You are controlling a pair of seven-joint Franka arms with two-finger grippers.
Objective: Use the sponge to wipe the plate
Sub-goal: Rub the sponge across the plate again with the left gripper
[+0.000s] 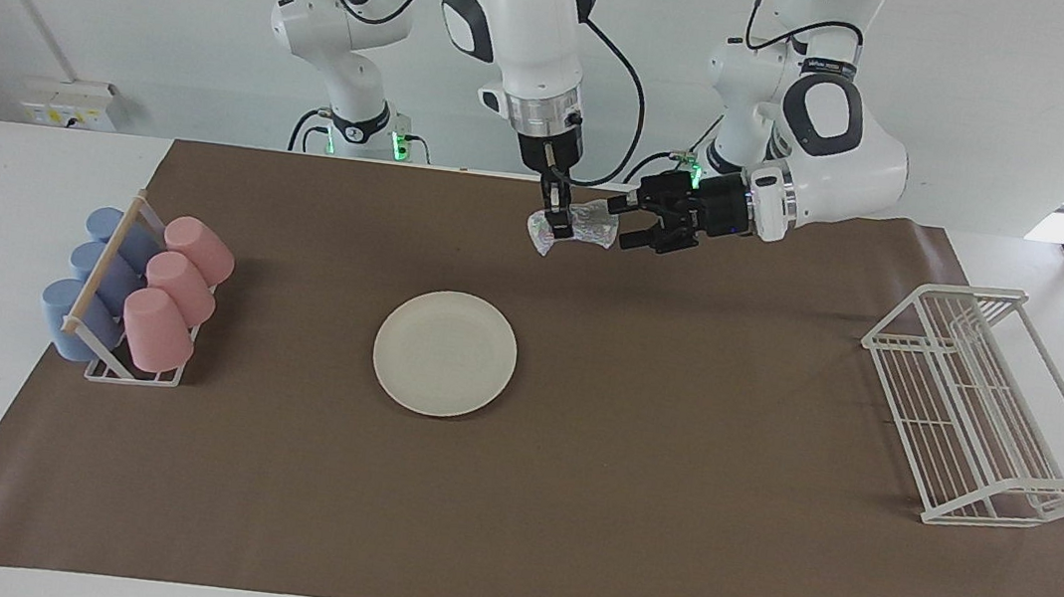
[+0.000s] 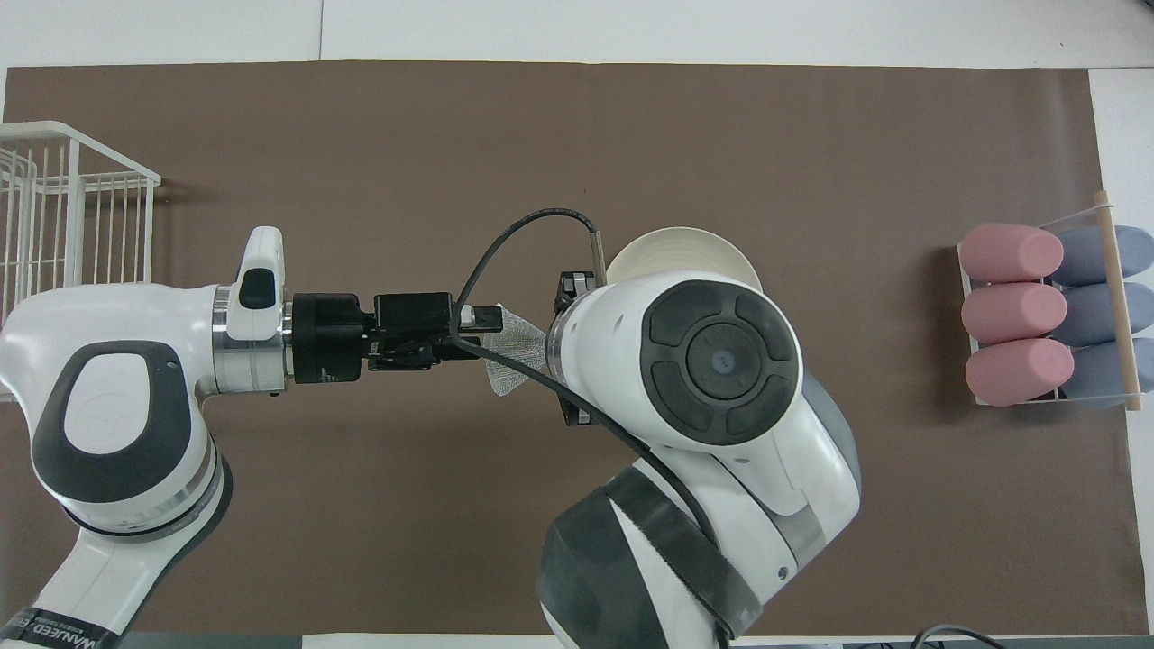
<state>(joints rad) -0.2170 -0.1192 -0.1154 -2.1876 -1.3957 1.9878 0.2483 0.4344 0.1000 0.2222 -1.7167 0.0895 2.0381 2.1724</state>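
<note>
The cream-white plate (image 1: 446, 354) lies flat on the brown mat (image 1: 668, 514). In the overhead view the right arm's wrist hides most of the plate (image 2: 682, 252). My right gripper (image 1: 555, 231) points straight down over the mat, shut on one end of the glittery sponge (image 1: 591, 223), which hangs in the air. My left gripper (image 1: 623, 224) reaches in level from the left arm's end, open, its fingertips (image 1: 619, 206) at the sponge's free edge. Seen from overhead, the sponge (image 2: 512, 347) sticks out between the left gripper (image 2: 478, 332) and the right wrist.
A rack of pink and blue cups (image 1: 137, 294) stands at the right arm's end of the mat. A white wire dish rack (image 1: 980, 410) stands at the left arm's end. The same cup rack (image 2: 1046, 315) and wire rack (image 2: 63, 207) show from overhead.
</note>
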